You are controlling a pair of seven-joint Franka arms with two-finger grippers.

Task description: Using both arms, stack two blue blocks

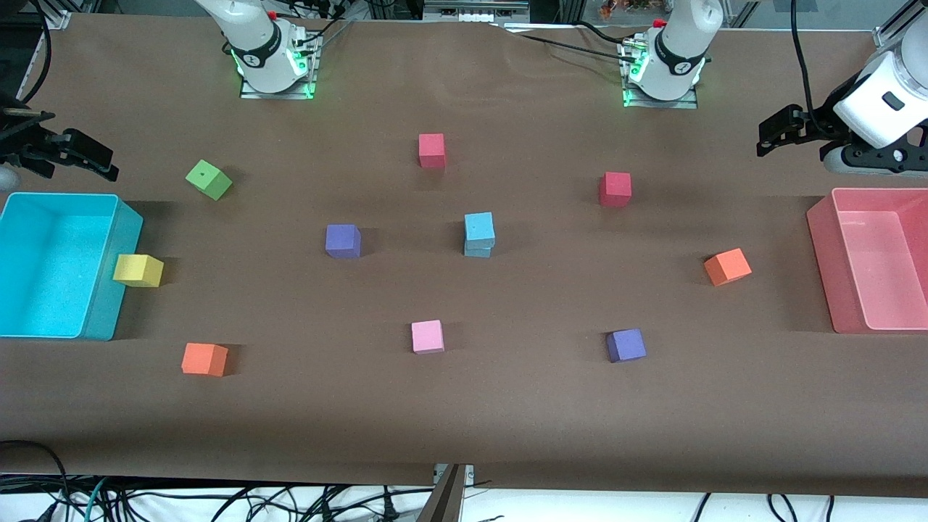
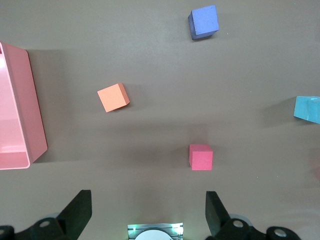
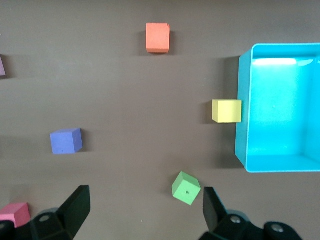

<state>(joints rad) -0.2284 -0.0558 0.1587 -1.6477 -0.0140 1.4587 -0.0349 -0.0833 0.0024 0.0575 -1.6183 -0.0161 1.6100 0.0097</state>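
Observation:
The two blue blocks stand stacked in the middle of the table, the upper one point(image 1: 479, 226) resting on the lower one point(image 1: 478, 251). An edge of the blue stack point(image 2: 307, 109) shows in the left wrist view. My left gripper point(image 1: 770, 138) hangs open and empty above the left arm's end of the table, beside the pink bin point(image 1: 823, 239); its fingers point(image 2: 80, 210) stand wide apart. Above the right arm's end my right gripper point(image 1: 98, 161) waits open and empty, over the table next to the cyan bin point(image 1: 109, 290). In the right wrist view its fingers point(image 3: 77, 205) are spread.
Scattered cubes: green point(image 1: 209, 179), yellow point(image 1: 138, 270) against the cyan bin, two orange point(image 1: 204, 359) point(image 1: 727, 266), two purple point(image 1: 342, 241) point(image 1: 626, 345), two red point(image 1: 431, 150) point(image 1: 615, 188), pink point(image 1: 428, 336). The arm bases stand along the table's back edge.

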